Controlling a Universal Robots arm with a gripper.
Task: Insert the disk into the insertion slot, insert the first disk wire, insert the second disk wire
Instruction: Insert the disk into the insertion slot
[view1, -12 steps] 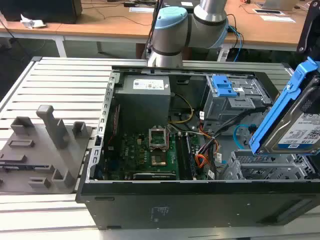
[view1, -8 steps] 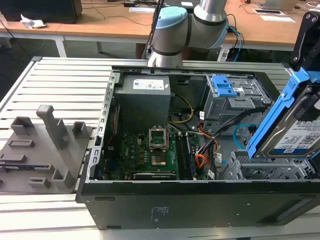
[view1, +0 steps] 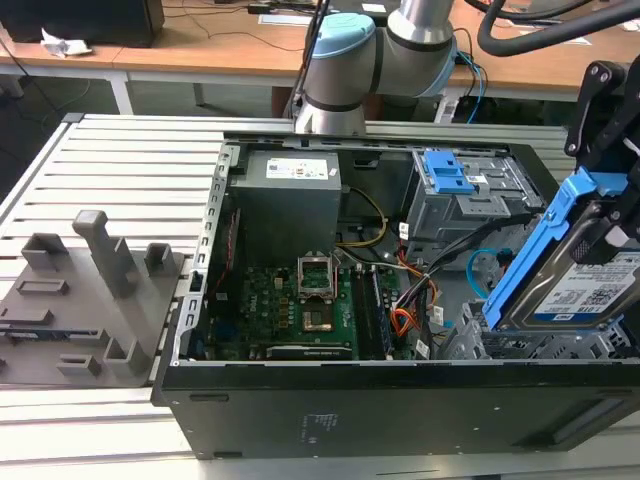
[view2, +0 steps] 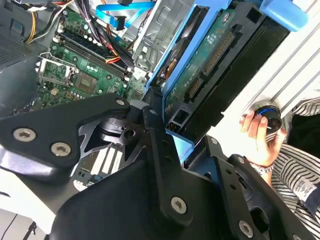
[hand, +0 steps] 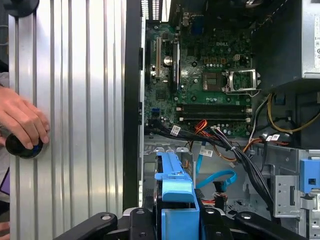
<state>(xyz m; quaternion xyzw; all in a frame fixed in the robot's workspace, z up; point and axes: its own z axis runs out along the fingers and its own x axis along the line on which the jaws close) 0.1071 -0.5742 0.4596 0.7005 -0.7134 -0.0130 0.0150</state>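
Open computer case (view1: 300, 420) was seen lying on the slatted metal table (view1: 130, 170), interior exposed. The disk (view1: 585, 290), seated in a blue carrier (view1: 545, 250), was held tilted at the exterior view's right, with its lower end near the insertion slot (view1: 530, 345) and its upper end raised well clear. Whether the lower edge touched the cage could not be told.

The gripper (view1: 605, 215) was found clamped on the disk. In the first wrist view the black fingers (hand: 137, 216) were noted on either side of the blue carrier (hand: 175, 185), with the gripper (hand: 176, 218) closed narrow about it. In the second wrist view the disk's green circuit side and connector row (view2: 210, 65) were shown.

The second disk wire (view1: 485, 262) was recorded as a light blue loop lying loose inside the case, between the taller bay (view1: 470, 200) with its blue latch (view1: 445, 172) and the slot. It was seen in the first wrist view (hand: 220, 177) just beyond the carrier, unplugged from the disk. The first disk wire (view1: 412, 268) was taken to be the thin orange-red strands beside the motherboard (view1: 300, 310); its plug could not be made out.

A person's hand (hand: 22, 122) was observed resting on a black round knob (hand: 22, 146) at the table edge, and again in the second wrist view (view2: 257, 135) with a striped sleeve (view2: 295, 175). A grey fixture block (view1: 90, 290) stood at the exterior view's left.
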